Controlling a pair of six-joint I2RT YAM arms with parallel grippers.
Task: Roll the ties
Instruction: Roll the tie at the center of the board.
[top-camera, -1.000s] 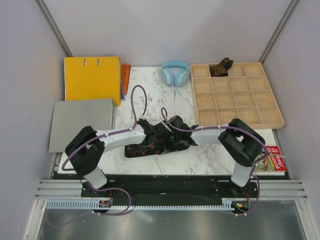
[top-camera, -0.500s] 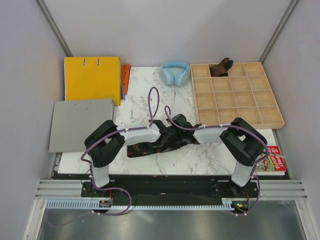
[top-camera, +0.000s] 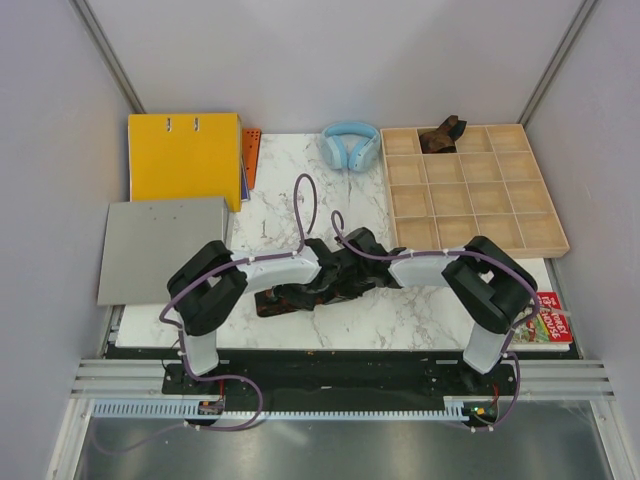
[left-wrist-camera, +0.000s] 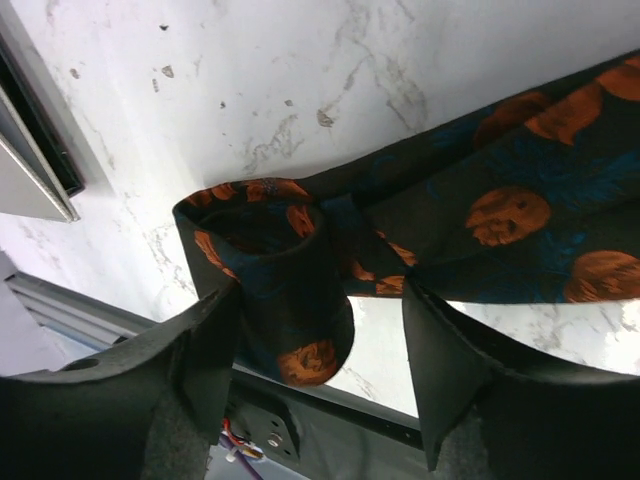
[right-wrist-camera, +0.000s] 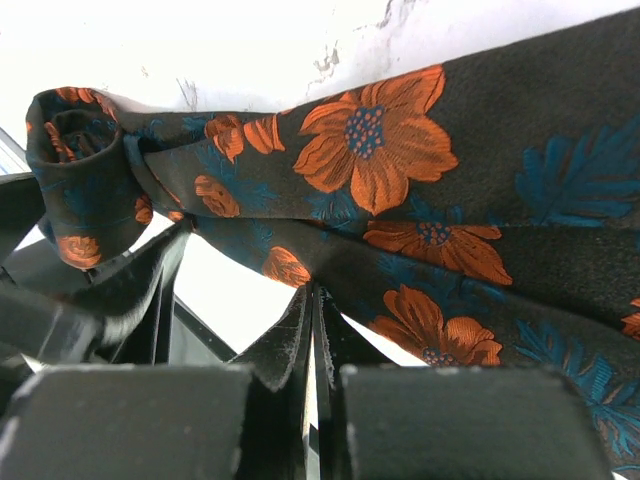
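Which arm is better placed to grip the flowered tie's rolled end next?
Left: the left tool stands open astride the rolled end of the tie; the right tool is shut, farther along by the flat stretch.

The claw (right-wrist-camera: 312, 292) is pressing its two fingers tight together, and the tips are touching the edge of the flowery tie (right-wrist-camera: 420, 190). The tie's rolled end (right-wrist-camera: 85, 190) is sitting up and to the left of the claw.

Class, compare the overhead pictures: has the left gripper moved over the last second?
Yes. The left gripper has shifted right, toward the wooden tray.
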